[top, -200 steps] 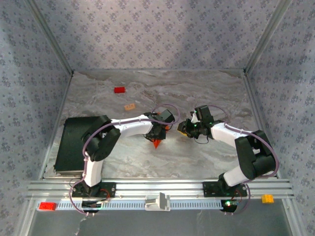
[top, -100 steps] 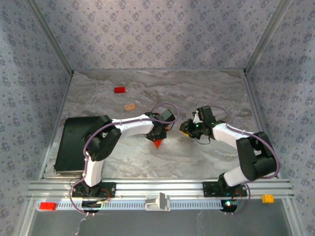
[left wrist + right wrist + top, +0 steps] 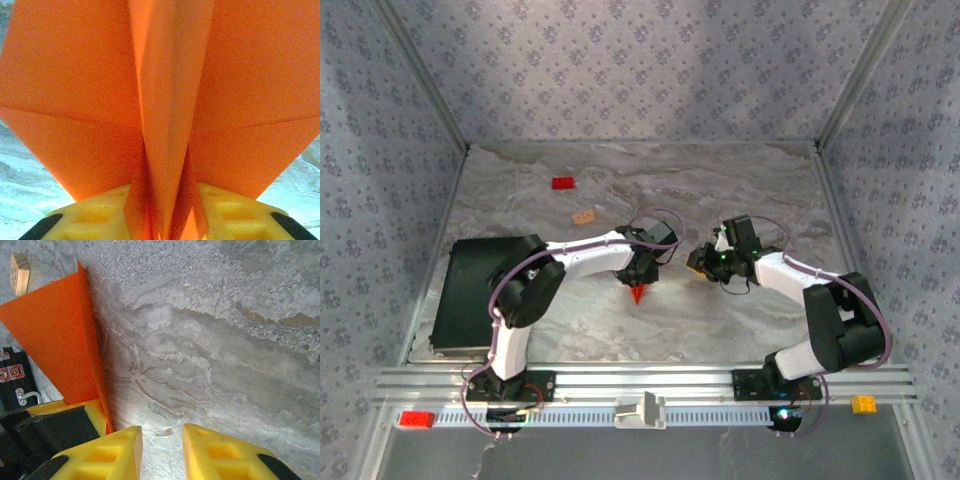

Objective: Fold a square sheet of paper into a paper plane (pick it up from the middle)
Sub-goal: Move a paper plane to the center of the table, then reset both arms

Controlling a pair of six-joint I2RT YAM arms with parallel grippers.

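Left gripper [image 3: 162, 222], fingers part open and opening on either side of the centre fold of the paper plane [image 3: 75, 100]; the two wings spread to either side above the yellow pads. In the top view the left gripper [image 3: 640, 272] is at the paper plane [image 3: 638, 293] at mid-table, its orange point aimed toward the near edge.

Right gripper [image 3: 162, 450], jaws spread with bare table between them and nothing held. Over the last second it has drawn back to the right, widening the gap between right gripper [image 3: 702, 262] and paper, while the left has stayed in almost the same spot. Judged from this, the right arm's part in the fold is over and the left alone is still at the plane; the task looks near its end.

Edges: the wing edge nearest the right gripper [image 3: 92, 340] stands free, touching neither finger. Open table [image 3: 740, 180] lies right, near and far. A tan block [image 3: 584, 216] lies far-left of the left gripper, a red block [image 3: 563, 183] farther still, and a black slab [image 3: 470, 290] occupies the left side.
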